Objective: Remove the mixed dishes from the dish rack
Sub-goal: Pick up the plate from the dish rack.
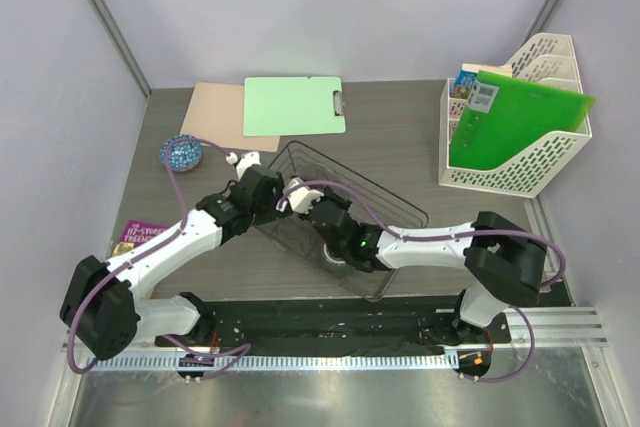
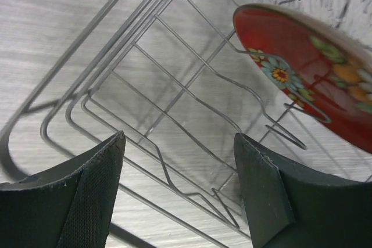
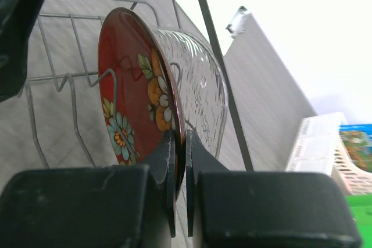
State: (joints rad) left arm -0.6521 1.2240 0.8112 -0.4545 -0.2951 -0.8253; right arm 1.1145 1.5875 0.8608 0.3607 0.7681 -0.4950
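Observation:
The dark wire dish rack (image 1: 395, 209) stands mid-table. A small red floral plate (image 3: 131, 97) stands upright among its prongs, with the large clear glass bowl (image 3: 200, 85) right behind it. My right gripper (image 3: 180, 143) is shut on the plate's rim; in the top view it (image 1: 300, 196) is near the rack's middle. My left gripper (image 2: 179, 137) is open and empty, hovering over the rack's wire corner (image 2: 104, 103), with the plate (image 2: 308, 74) to its upper right. In the top view it (image 1: 266, 190) is over the rack's left end. The small blue patterned bowl (image 1: 182, 153) sits on the table at far left. The cup and mug are hidden.
A green clipboard (image 1: 294, 105) and a tan board (image 1: 215, 112) lie at the back. A white mesh file holder (image 1: 515, 132) with a green folder stands at back right. A purple booklet (image 1: 140, 237) lies near the left edge.

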